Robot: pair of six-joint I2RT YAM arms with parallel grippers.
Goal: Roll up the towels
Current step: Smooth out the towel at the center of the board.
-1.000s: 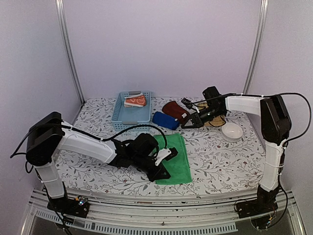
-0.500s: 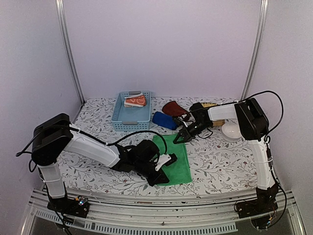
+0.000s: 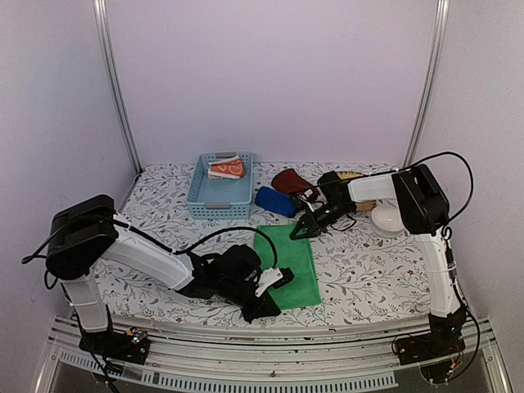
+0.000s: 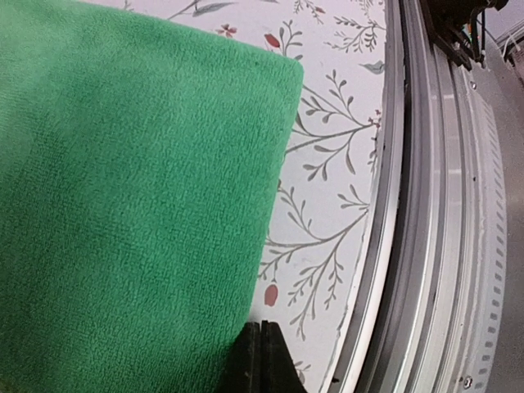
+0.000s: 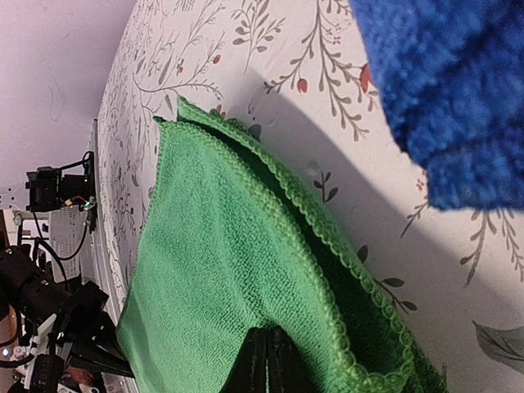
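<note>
Now the right gripper has swung away from the maroon towel and blue towel down to the far edge of the green towel, which lies flat at the lower centre of the overhead view. We take that as the roll about to begin. Its arm stretches out low, jaws together over the hem. The left gripper, arm folded low, has slid to the towel's near left edge, jaws together too. Whether either pinches cloth we cannot tell.
</note>
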